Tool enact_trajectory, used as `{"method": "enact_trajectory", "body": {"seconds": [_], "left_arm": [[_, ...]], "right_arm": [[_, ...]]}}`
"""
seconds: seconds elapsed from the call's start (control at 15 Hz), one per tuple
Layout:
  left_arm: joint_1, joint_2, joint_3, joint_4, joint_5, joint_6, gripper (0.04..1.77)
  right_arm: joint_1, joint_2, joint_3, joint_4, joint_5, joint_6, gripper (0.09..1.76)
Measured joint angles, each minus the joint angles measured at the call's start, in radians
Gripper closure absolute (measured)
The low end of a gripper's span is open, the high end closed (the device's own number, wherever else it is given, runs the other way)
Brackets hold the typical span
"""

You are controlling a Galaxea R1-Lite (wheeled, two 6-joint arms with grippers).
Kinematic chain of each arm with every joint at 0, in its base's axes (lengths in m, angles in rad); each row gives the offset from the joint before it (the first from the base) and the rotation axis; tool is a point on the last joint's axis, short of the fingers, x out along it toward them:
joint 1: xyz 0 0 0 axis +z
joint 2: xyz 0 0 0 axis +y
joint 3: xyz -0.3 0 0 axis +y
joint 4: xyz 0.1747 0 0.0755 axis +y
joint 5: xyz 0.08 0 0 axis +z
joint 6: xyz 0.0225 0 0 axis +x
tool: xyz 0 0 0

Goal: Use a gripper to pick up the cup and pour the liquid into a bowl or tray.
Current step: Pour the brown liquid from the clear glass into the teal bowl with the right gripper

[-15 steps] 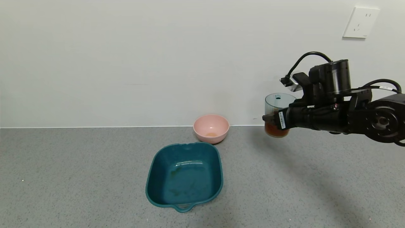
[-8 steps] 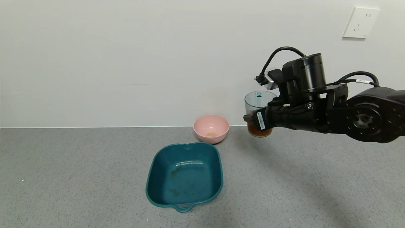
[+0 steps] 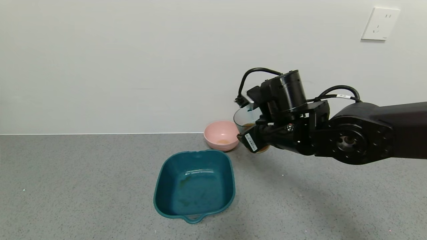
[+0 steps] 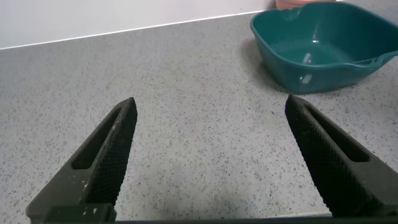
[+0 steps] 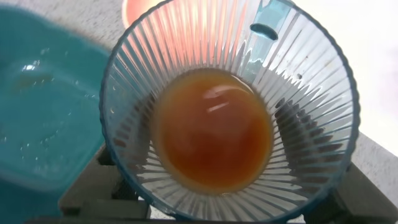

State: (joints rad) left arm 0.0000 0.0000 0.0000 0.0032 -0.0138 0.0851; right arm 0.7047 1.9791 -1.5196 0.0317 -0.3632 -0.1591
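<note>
- Grey speckled bench (image 3: 83,186) across the lower half of the head view, white wall behind, wall socket (image 3: 380,23) at upper right.
- Right arm reaching in from the right edge of the frame, right gripper (image 3: 255,140) just right of centre, well above the bench; jaws pinching the cup (image 3: 245,116) at its lower part.
- Dark teal tub (image 3: 160,186) at lower centre of the frame, seemingly empty apart from faint stains, small loop handle on the near rim.
- Pink bowl (image 3: 223,134) just behind the tub, near the wall, partly beside the cup in the frame.
- Cup tilted, mouth leaning toward the left of the frame, up and to the right of the tub and not yet over it.
- Liquid (image 5: 212,127) reddish-brown, pooled low in the cup in the right wrist view; none seen running out.
- Left gripper (image 4: 211,165) well above bare bench, jaws spread wide and holding nothing, tub at upper right of that view; apparently idle.
- Step in hand, as judged: carrying the lifted cup toward the tub, pouring not yet started.
- Next move, probably: bring the cup mouth over the tub's middle, then tilt further, slowly, and keep clear of the pink bowl.
</note>
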Motion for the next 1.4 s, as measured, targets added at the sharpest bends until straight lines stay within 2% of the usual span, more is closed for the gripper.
{"method": "enact_trajectory", "body": {"seconds": [0.53, 0.8, 1.27, 1.4], "left_arm": [[0.0, 0.0, 0.0, 0.0, 0.0, 0.0, 0.09], [0.0, 0.0, 0.0, 0.0, 0.0, 0.0, 0.09], [0.0, 0.0, 0.0, 0.0, 0.0, 0.0, 0.09], [0.0, 0.0, 0.0, 0.0, 0.0, 0.0, 0.09]], "right_arm": [[0.141, 0.077, -0.011, -0.002, -0.137, -0.173, 0.49], [0.162, 0.105, -0.013, -0.017, -0.229, -0.33, 0.49], [0.186, 0.143, -0.077, -0.011, -0.266, -0.446, 0.49], [0.187, 0.154, -0.093, -0.018, -0.328, -0.503, 0.49]]}}
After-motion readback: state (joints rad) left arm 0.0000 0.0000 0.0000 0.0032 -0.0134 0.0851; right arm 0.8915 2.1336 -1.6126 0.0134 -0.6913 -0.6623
